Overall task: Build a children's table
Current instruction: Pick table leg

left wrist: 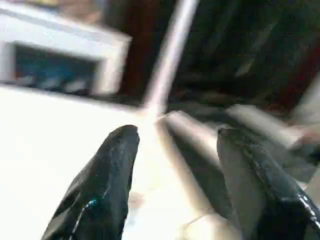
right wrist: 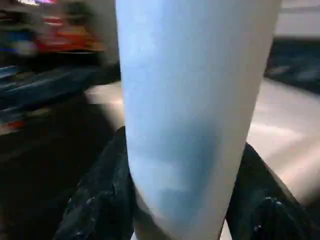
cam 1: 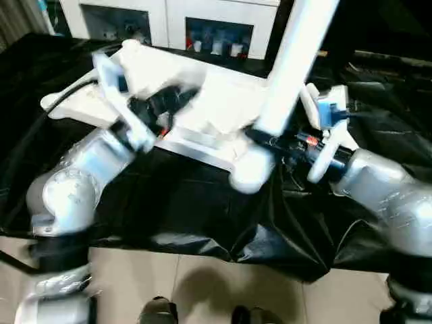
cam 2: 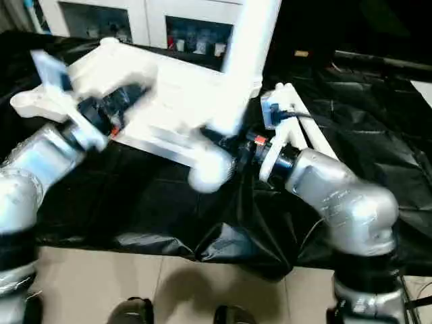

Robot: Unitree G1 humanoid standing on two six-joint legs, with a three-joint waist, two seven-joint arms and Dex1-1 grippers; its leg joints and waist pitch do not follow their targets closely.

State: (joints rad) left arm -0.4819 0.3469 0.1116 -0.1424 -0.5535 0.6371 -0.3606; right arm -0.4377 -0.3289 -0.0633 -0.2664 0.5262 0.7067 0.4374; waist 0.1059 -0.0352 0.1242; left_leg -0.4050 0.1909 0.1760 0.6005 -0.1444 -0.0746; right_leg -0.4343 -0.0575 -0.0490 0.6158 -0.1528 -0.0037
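Note:
The white tabletop [cam 1: 216, 101] lies underside up on a black cloth. One white leg [cam 1: 290, 61] slants in the air, its own rounded end low. My right gripper [cam 1: 266, 140] is shut on the leg just above its rounded end. In the right wrist view the leg [right wrist: 195, 100] sits between both black fingers [right wrist: 100, 195]. My left gripper [cam 1: 177, 98] hovers over the middle of the tabletop, open. Its fingers [left wrist: 107, 180] have nothing between them, with the white panel [left wrist: 45, 150] beneath.
The black cloth [cam 1: 202, 202] covers the whole worktable and hangs over its near edge above a tiled floor [cam 1: 270, 297]. A white cabinet [cam 1: 169, 20] stands behind. Another white tubular piece [cam 2: 316, 138] lies on the cloth behind my right wrist.

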